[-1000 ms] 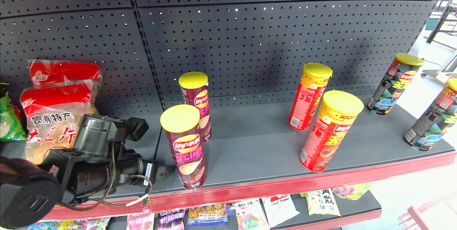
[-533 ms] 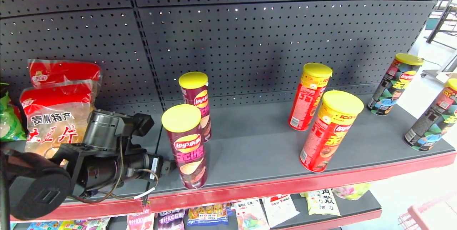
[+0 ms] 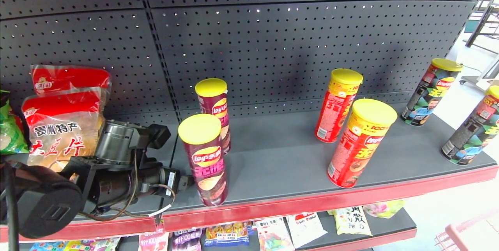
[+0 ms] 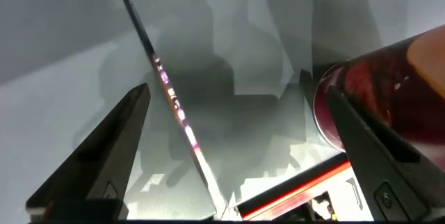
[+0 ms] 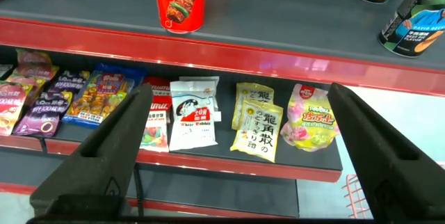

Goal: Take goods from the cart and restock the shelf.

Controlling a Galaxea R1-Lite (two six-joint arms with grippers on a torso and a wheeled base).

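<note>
Now left gripper point(image 4: 235, 90) spread wide, one finger against the maroon chips can point(image 4: 379, 92); right gripper point(image 5: 238, 88) also apart, empty.

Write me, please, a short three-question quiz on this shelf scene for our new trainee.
1. How many yellow-lidded cans stand on the grey shelf?
2. True or false: the left gripper is shut on the front maroon can.
3. Which goods are on that shelf, to the robot's left of the maroon cans? A) red-topped snack bags B) glass bottles C) cardboard boxes

Key: 1) six; 2) false, it is open, with the can beside one finger; 3) A.
</note>
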